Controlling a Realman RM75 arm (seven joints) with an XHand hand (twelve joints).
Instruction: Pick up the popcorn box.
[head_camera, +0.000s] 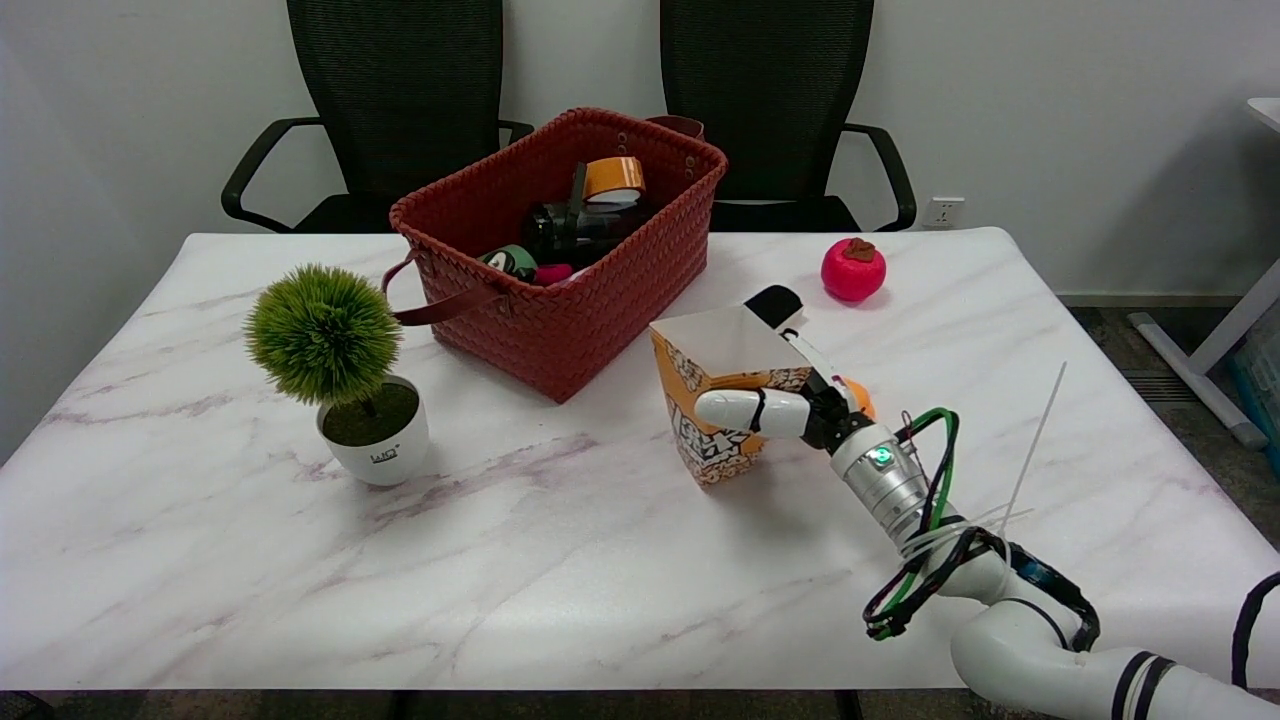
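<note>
My right hand (790, 395) wraps popcorn box (722, 400) from right, fingers clamped front and back for lift; box apparently still on table (560, 560).

Right hand (790, 390) wrapped around upright popcorn box (712, 400) on marble table (500, 560); red basket (560, 260) behind, potted plant (340, 370) left.

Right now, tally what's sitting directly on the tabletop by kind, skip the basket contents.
Popcorn box, gripped by the right hand: 1
Red woven basket: 1
Potted plant: 1
Red toy fruit: 1
Orange object: 1
Total: 5
The box looks to be still down on the table, though I can't be sure of that.
</note>
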